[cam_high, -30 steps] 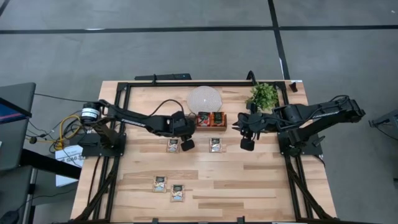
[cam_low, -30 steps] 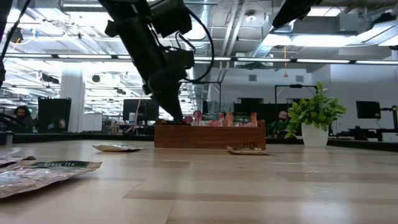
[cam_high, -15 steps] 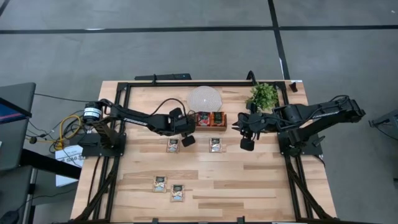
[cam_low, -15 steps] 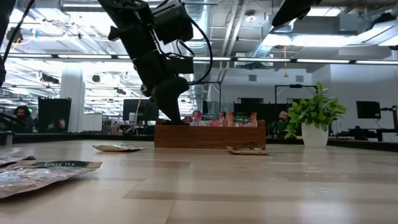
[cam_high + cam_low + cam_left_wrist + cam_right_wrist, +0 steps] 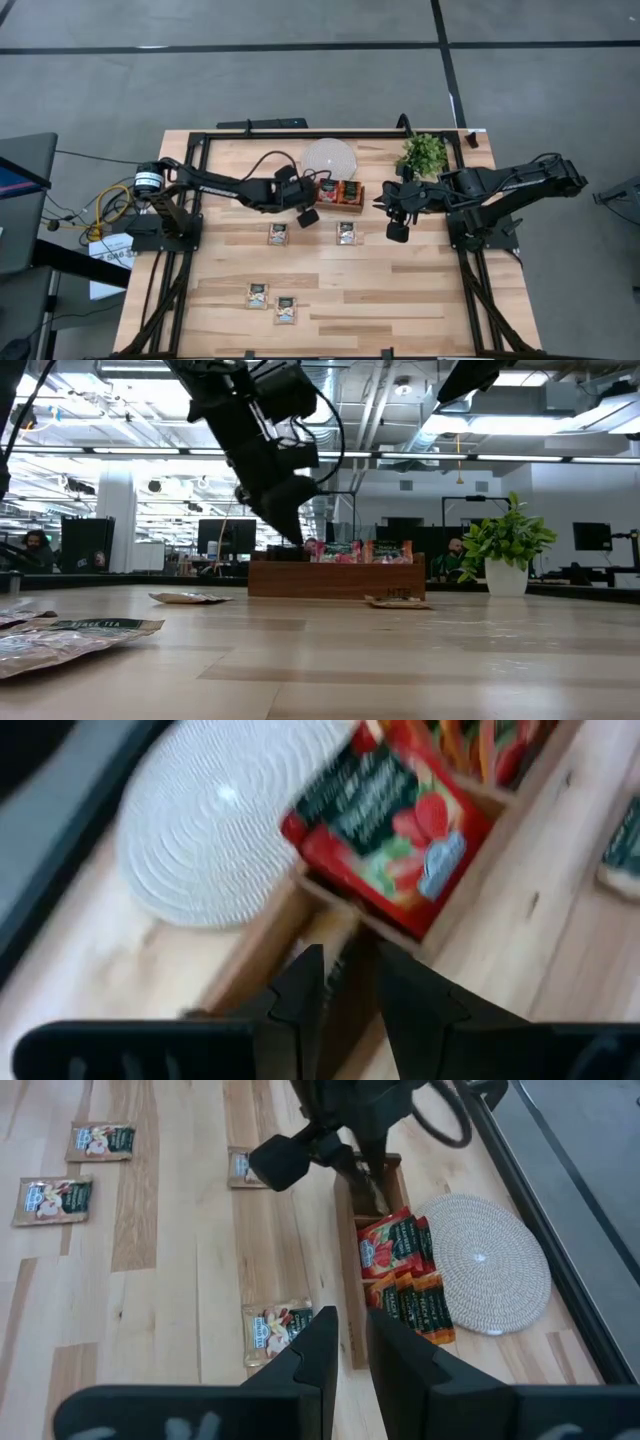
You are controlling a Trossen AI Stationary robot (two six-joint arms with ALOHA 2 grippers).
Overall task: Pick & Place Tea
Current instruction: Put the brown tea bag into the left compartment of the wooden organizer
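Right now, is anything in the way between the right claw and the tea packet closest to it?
No, nothing visible. The right gripper hangs beside the tea packet lying in front of the wooden tray, with only bare table between them.

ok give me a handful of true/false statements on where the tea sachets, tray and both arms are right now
1. The left gripper is at the left end of the wooden tray. True.
2. All tea sachets are already in the tray. False: four still lie on the table, such as one just in front of the tray and a pair nearer the table's front edge.
3. The woven round mat lies behind the tray. True.
4. The right gripper is pressing on a sachet. False: it hangs beside the tray's right end, touching none.
5. The potted plant stands at the table's front left corner. False: it stands at the back, right of the mat.
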